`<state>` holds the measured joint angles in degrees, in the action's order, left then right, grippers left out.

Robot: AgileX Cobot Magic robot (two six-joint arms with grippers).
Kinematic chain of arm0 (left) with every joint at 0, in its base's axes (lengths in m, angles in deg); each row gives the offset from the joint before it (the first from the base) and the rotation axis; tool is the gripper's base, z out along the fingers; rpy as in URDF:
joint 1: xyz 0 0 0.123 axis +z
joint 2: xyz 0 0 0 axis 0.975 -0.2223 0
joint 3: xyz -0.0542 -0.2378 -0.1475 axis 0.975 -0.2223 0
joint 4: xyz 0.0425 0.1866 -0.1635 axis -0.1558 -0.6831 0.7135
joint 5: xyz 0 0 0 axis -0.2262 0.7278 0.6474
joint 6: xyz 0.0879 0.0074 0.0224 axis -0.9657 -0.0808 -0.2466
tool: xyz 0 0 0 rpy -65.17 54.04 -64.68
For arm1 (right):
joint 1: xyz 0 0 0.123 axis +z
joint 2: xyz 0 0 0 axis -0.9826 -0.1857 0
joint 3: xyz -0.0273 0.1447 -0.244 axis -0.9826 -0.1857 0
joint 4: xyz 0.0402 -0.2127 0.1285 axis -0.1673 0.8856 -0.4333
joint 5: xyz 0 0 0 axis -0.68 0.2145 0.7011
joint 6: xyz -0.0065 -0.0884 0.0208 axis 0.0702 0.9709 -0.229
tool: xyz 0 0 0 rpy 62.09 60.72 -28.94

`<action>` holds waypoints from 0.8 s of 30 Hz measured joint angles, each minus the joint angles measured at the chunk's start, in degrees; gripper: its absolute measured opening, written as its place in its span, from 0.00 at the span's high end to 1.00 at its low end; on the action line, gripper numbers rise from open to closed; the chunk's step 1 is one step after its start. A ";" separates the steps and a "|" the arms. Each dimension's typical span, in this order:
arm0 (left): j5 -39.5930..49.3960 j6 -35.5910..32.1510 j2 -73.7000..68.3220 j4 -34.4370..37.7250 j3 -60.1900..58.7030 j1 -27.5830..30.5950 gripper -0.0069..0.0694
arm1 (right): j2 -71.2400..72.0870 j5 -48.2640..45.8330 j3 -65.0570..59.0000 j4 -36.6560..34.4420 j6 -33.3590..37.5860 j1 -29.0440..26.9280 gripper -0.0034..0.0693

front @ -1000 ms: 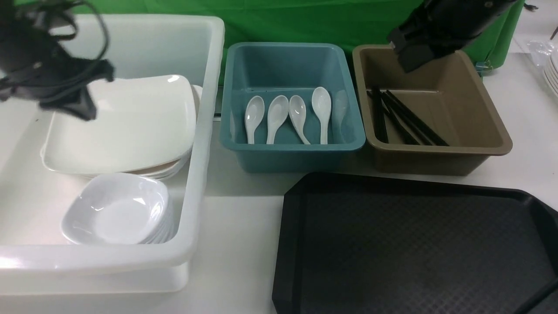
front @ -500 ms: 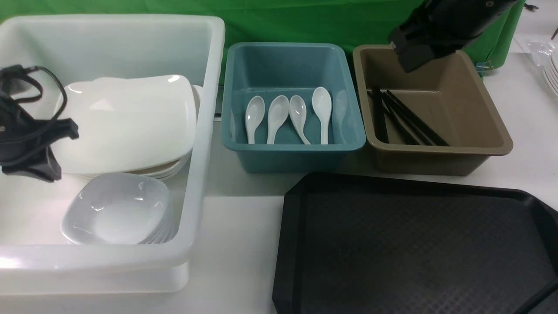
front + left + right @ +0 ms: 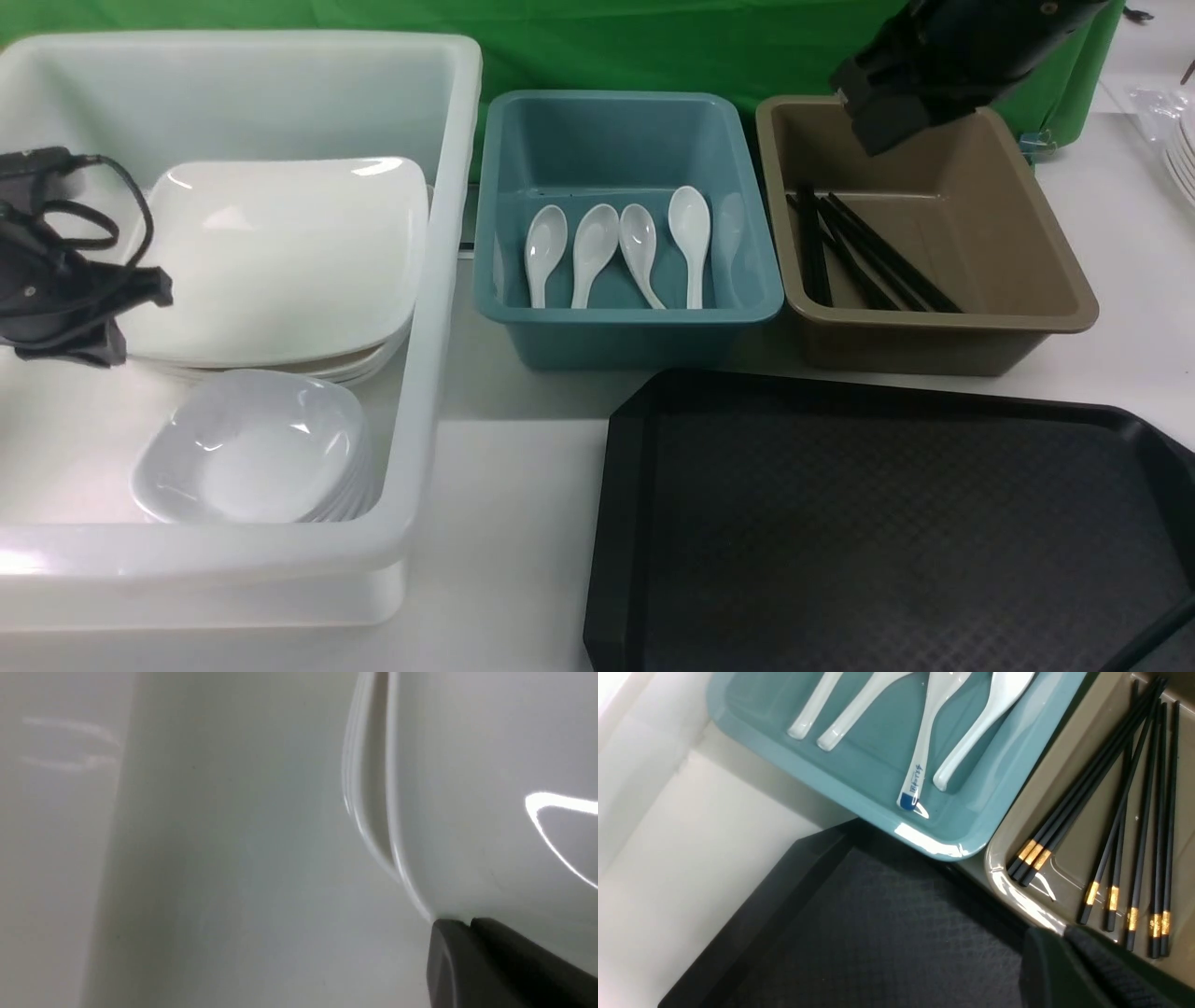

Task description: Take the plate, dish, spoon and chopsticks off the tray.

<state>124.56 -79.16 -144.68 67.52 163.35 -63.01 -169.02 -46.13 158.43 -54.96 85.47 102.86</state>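
The top plate [image 3: 280, 257] lies flat on a stack of plates inside the white bin [image 3: 439, 308]. My left gripper [image 3: 140, 294] is shut at its left rim, holding nothing, and in the left wrist view the fingertips [image 3: 448, 933] meet the plate [image 3: 490, 812] at its edge. A stack of small dishes [image 3: 252, 448] sits in front of the plates. Several spoons [image 3: 607, 247] lie in the blue bin [image 3: 625, 322]. Several chopsticks [image 3: 868, 252] lie in the brown bin [image 3: 934, 322]. My right gripper [image 3: 882, 126] hangs shut above that bin, holding nothing. The black tray [image 3: 887, 523] shows only bare surface.
The three bins stand side by side behind the tray on the white table [image 3: 513, 485]. A green backdrop [image 3: 607, 47] closes off the far side. More white plates [image 3: 1184, 149] are stacked at the far right edge.
My left gripper came down and to the left. The top plate shifted slightly to the right on the stack. The right arm stayed put.
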 joint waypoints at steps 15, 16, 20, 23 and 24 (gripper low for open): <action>6.09 -2.67 3.70 11.39 0.00 5.18 0.90 | 0.00 0.00 0.00 -0.11 0.06 0.00 0.83; 6.12 -2.81 3.60 11.57 0.00 5.19 0.90 | 0.00 0.00 0.00 -0.16 0.06 0.00 0.83; 6.19 -3.64 1.92 13.45 0.00 5.19 0.90 | 0.00 0.00 0.00 -0.17 0.06 0.00 0.83; 5.56 -4.32 0.26 15.12 0.00 5.19 0.90 | 0.00 0.00 0.00 -0.17 0.06 0.00 0.82; 5.47 -4.43 0.08 15.33 0.00 5.17 0.90 | 0.00 0.00 0.00 -0.17 0.06 0.00 0.82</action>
<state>130.04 -83.58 -144.60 82.85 163.35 -57.85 -169.02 -46.13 158.43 -55.13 85.53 102.86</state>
